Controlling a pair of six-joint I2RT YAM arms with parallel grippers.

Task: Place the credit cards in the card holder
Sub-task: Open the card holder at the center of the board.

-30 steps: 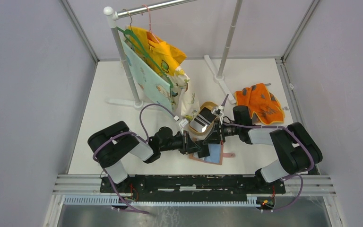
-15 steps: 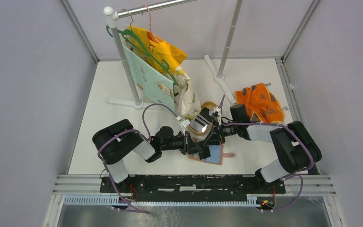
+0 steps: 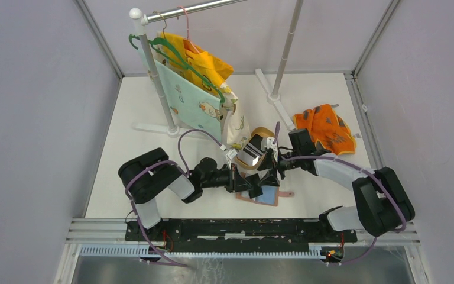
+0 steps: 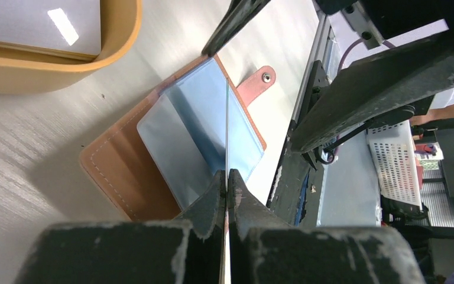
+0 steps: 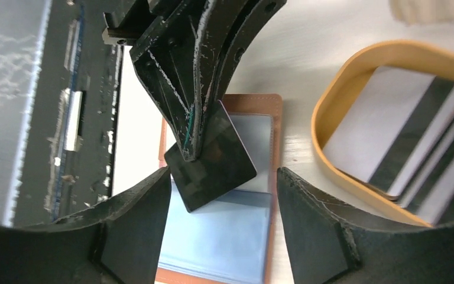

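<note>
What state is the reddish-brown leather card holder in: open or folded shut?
Open. The reddish-brown leather card holder lies spread flat on the white table, grey-blue inner pockets facing up, strap tab unfastened.

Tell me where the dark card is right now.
The dark card is mid-frame in the right wrist view, pinched by the left gripper over the open card holder, with the tan dish off to the picture's right.

Black-and-white arms point(image 3: 180, 188), looping purple cables point(image 3: 180, 139), scuffed black fingers point(image 5: 133, 236)
</note>
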